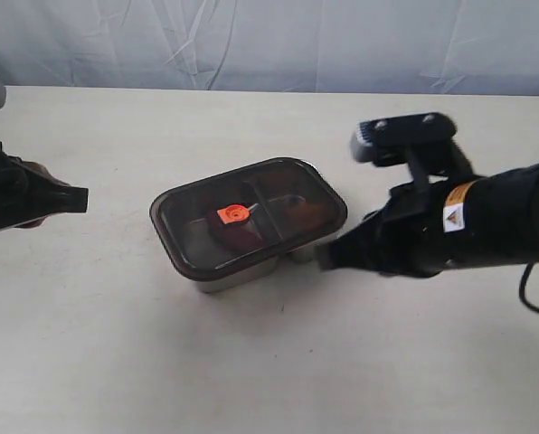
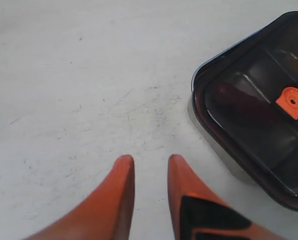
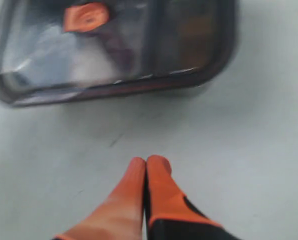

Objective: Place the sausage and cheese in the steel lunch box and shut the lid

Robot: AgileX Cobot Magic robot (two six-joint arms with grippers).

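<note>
Your table point(image 1: 116, 353) is a pale, off-white matte surface that fills the ground of every view. In the close wrist views you can see faint grey scuffs and thin scratches on it. Standing directly on it, near the middle, is the steel lunch box point(image 1: 244, 277), turned at a slant to the table's far edge. You see its shiny wall only as a narrow band under the dark lid point(image 1: 288, 181) that covers it. The box throws a soft shadow onto the table along its near side.

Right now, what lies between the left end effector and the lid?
Only bare table separates left end effector and lid, per left wrist view.
</note>
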